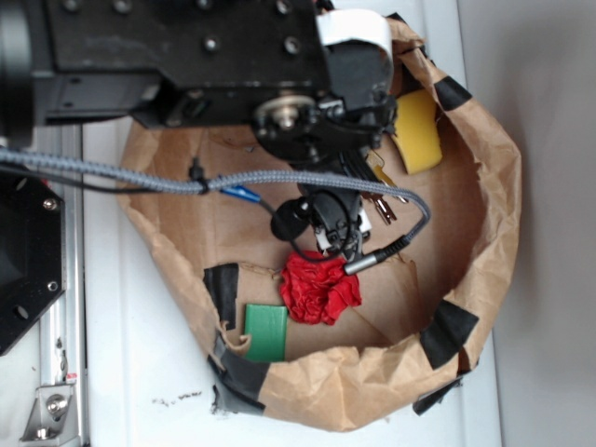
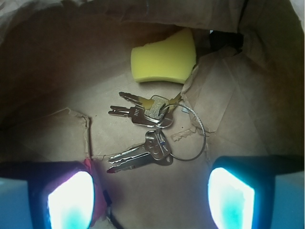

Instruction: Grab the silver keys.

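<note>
The silver keys (image 2: 151, 130) lie flat on the brown paper floor in the middle of the wrist view. Two grey keys point left at the bottom, a silver-and-brassy cluster sits above them, and a thin wire ring (image 2: 204, 138) loops out to the right. My gripper (image 2: 151, 200) hangs above and just short of them, open, with its glowing fingertips (image 2: 71, 200) far apart and only bare paper between them. In the exterior view the gripper (image 1: 333, 228) points down into the bag, and just part of the keys (image 1: 384, 203) shows at its right.
A yellow sponge (image 2: 164, 58) lies just beyond the keys. A crumpled red cloth (image 1: 319, 287) and a green block (image 1: 266, 332) sit near the front wall of the taped brown paper bag (image 1: 484, 233). A grey cable (image 1: 112, 172) crosses the bag's left side.
</note>
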